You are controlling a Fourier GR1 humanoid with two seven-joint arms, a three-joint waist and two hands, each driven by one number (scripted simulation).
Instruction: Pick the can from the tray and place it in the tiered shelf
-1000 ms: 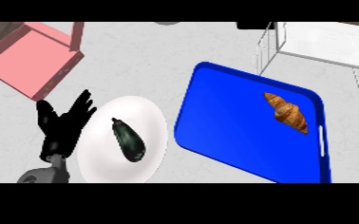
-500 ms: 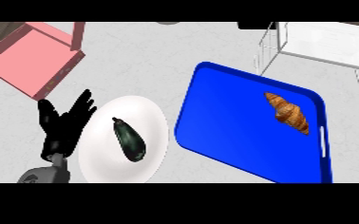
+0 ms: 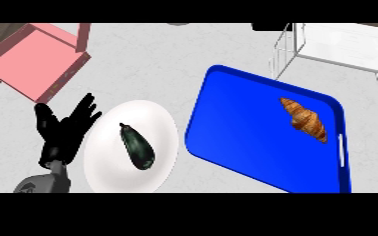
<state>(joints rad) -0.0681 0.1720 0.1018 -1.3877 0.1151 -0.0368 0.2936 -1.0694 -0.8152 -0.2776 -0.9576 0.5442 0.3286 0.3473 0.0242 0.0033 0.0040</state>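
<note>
The blue tray (image 3: 244, 130) lies at the right of the counter and carries only a brown croissant (image 3: 304, 119) near its far right corner. No can shows anywhere in the view. The white wire tiered shelf (image 3: 325, 47) stands at the back right, just beyond the tray. My left hand (image 3: 65, 129) rests open at the lower left, fingers up, beside the white plate. My right hand is out of sight.
A white plate (image 3: 155, 125) holding a dark eggplant (image 3: 137, 146) sits left of the tray, next to my left hand. A pink box (image 3: 40, 62) stands at the back left. Grey counter lies between the box and the shelf.
</note>
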